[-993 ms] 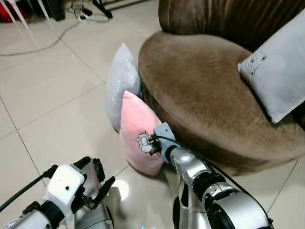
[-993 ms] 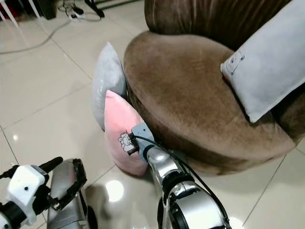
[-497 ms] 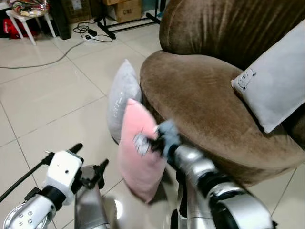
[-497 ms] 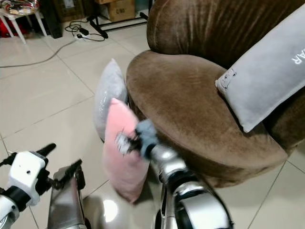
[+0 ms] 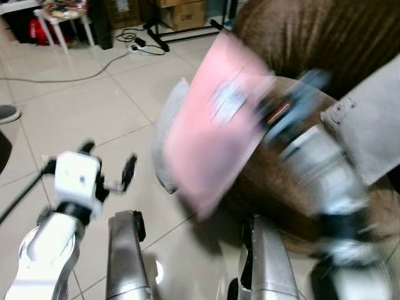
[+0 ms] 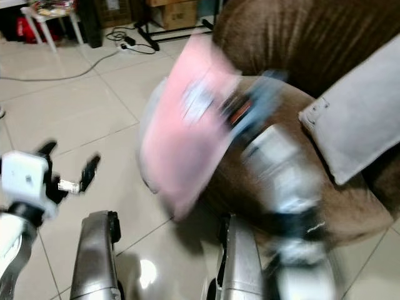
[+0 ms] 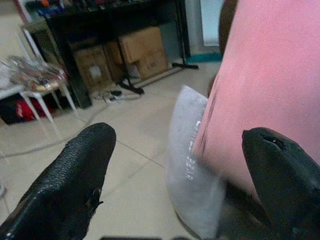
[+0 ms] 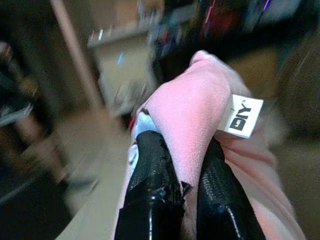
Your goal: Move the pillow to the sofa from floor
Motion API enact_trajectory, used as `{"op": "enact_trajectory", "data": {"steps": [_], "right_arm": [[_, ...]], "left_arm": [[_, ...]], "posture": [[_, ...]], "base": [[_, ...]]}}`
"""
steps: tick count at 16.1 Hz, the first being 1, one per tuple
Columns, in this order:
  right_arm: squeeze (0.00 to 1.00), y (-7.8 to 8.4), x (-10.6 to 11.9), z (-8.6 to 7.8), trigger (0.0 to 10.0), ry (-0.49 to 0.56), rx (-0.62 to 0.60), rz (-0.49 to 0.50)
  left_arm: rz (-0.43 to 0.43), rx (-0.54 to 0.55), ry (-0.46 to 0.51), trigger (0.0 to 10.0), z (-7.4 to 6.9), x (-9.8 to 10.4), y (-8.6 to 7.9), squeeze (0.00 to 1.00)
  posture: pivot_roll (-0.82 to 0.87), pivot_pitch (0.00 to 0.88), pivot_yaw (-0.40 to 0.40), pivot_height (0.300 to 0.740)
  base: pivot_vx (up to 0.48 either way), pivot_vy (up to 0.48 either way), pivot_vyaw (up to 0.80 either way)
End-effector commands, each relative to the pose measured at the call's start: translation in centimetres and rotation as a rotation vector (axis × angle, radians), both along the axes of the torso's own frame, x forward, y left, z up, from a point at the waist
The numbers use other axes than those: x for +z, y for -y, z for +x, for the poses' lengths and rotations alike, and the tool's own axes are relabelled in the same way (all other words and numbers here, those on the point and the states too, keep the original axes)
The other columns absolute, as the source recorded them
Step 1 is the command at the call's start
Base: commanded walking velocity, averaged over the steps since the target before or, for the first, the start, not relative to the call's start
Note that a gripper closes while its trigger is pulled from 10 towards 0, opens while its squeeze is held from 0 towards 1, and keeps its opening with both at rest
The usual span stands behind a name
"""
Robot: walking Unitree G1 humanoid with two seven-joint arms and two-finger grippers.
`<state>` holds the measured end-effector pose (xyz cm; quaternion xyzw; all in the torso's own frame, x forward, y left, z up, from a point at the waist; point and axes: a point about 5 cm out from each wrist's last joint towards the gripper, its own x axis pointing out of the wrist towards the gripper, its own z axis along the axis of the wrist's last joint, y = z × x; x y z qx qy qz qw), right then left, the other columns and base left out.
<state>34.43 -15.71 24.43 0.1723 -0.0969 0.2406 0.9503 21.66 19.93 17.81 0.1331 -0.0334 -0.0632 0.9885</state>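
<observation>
Pink pillow [image 5: 219, 134] pinched in right jaws [image 8: 182, 165] beside sofa [image 5: 287, 37], left jaws [image 7: 185, 170] apart

A living room in a private home. A round brown velvet-covered sofa [image 6: 350, 206] with a high padded back stands on a floor of large glossy cream tiles [image 5: 69, 119]; a grey rectangular cushion [image 6: 359, 119] leans on its seat and a second pale grey cushion [image 7: 192, 165] rests on the floor against its base. Behind, brown cardboard boxes [image 7: 142, 50] sit under a dark shelf unit [image 7: 100, 15], a small white-legged side table [image 5: 59, 22] carries clutter, and a power strip with trailing cables [image 5: 134, 42] lies on the tiles.
</observation>
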Motion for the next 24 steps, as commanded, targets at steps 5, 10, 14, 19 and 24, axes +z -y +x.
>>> {"op": "enact_trajectory", "data": {"steps": [5,10,14,19,24], "right_arm": [[0.00,5.0,10.4,-0.4,0.0,0.266,-0.221,0.029],[0.00,0.3,2.8,1.1,10.0,0.060,-0.321,-0.292],[0.00,-0.9,-0.5,0.6,10.0,-0.045,-0.336,-0.221],[0.00,-2.7,-1.8,-0.3,10.0,-0.069,-0.334,-0.264],[0.00,-3.5,-2.1,-0.9,10.0,-0.079,-0.275,-0.219]], "left_arm": [[0.011,0.012,0.030,10.0,1.1,1.0,0.1,0.00],[0.030,0.046,0.038,10.0,1.5,1.2,-0.2,0.00],[0.041,0.071,0.031,10.0,1.5,1.0,-0.5,0.00],[0.014,0.093,0.029,10.0,1.8,0.4,0.2,0.00],[0.019,0.098,0.025,10.0,1.5,0.1,0.2,0.00]], "posture": [[0.03,0.000,-0.052,0.440],[0.06,0.000,-0.054,0.440],[0.05,0.000,-0.065,0.460],[0.04,0.000,-0.072,0.505],[0.04,0.000,-0.078,0.555]], "base": [[0.000,0.000,0.00],[0.000,0.000,0.00],[0.000,0.000,0.00],[0.000,0.000,0.00],[0.000,0.000,0.00]]}}
